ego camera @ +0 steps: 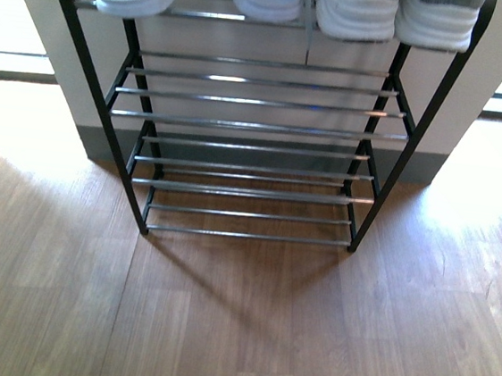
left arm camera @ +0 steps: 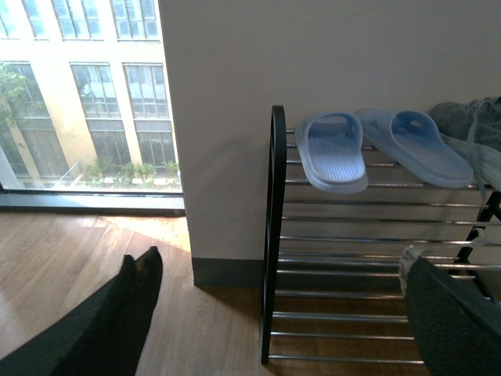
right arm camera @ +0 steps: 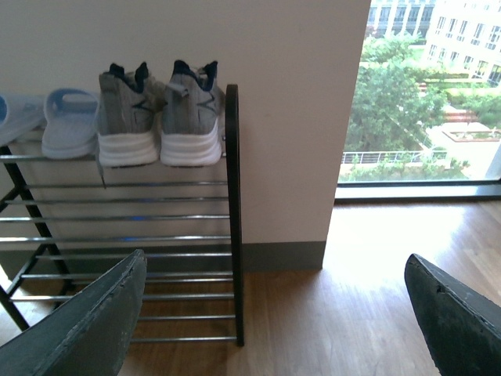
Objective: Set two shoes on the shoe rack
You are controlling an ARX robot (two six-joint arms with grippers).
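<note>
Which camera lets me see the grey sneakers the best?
The right wrist view: both grey sneakers show whole, heels out, on the shoe rack's top tier. The front view catches only their white soles at its top edge. The left wrist view shows just one grey sliver beside the blue slides.

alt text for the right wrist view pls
Two grey sneakers and two blue slides sit on the top tier of a black shoe rack against a wall; the open right gripper frames a wood floor and window.

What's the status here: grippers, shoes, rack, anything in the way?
Left gripper open, empty. Right gripper open, empty. Grey sneakers and blue slides on shoe rack top tier. Nothing blocking.
</note>
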